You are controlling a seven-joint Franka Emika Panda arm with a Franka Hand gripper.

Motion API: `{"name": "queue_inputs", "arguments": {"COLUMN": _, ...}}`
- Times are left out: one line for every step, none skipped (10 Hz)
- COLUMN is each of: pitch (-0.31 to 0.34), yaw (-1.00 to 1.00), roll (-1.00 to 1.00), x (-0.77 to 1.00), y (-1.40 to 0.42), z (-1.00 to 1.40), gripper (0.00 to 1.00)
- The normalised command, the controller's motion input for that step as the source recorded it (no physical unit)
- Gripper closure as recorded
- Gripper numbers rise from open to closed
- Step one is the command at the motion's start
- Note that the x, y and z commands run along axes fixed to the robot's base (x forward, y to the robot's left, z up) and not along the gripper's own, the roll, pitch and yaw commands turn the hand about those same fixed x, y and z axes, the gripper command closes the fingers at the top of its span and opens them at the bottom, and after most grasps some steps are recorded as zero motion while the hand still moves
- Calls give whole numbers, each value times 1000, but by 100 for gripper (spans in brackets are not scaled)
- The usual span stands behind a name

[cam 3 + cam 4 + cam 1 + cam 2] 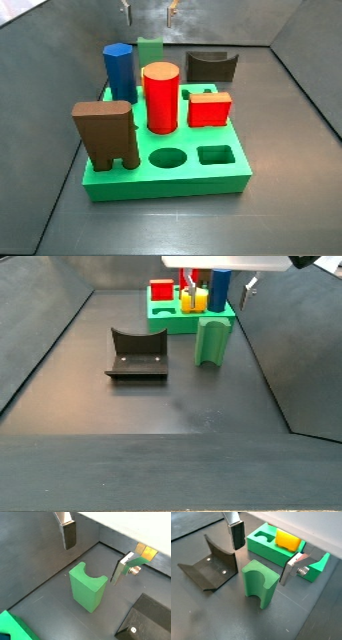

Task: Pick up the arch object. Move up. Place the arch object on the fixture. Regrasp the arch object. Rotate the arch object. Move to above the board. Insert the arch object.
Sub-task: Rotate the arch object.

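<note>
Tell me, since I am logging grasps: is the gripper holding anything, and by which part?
Nothing is held. The gripper hangs open above the arch object, which stands upright on the floor beside the fixture; both jaws are clear of it.

A robotics test cell in a lab, by the look of it: a dark matte tabletop [160,426] boxed in by sloped grey walls [40,336]. On it stand a bright-green board [160,175] of coloured peg blocks and, beside the board, a dark bracket fixture [136,354] screwed to its base plate. The tool [227,286] hangs above the green arch piece beside the board.
</note>
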Motion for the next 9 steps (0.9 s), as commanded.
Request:
{"name": "queue_inputs", "arguments": {"pitch": 44, "yaw": 228, "roll": -14, "x": 22, "y": -1, "z": -7, "gripper": 0}}
{"name": "queue_inputs", "arguments": {"pitch": 43, "yaw": 125, "roll": -14, "x": 0, "y": 0, "z": -1000, "gripper": 0}}
{"name": "queue_inputs", "arguments": {"pitch": 34, "yaw": 80, "roll": -13, "x": 7, "y": 0, "z": -1000, "gripper": 0}}
{"name": "queue_inputs", "arguments": {"pitch": -6, "yaw": 60, "roll": -11, "x": 31, "y": 1, "z": -1000, "gripper": 0}}
{"name": "queue_inputs", "arguments": {"pitch": -17, "yaw": 55, "roll": -13, "x": 35, "y": -1, "z": -1000, "gripper": 0}}
{"name": "queue_inputs", "arguments": {"pitch": -24, "yaw": 52, "roll": -16, "x": 34, "y": -4, "z": -855, "gripper": 0}}
{"name": "queue_inputs", "arguments": {"pitch": -29, "yaw": 51, "roll": -19, "x": 36, "y": -7, "z": -700, "gripper": 0}}
{"name": "queue_inputs", "arguments": {"pitch": -27, "yaw": 51, "roll": -24, "x": 36, "y": -9, "z": -495, "gripper": 0}}
{"name": "queue_inputs", "arguments": {"pitch": -28, "yaw": 51, "roll": -27, "x": 41, "y": -10, "z": -346, "gripper": 0}}
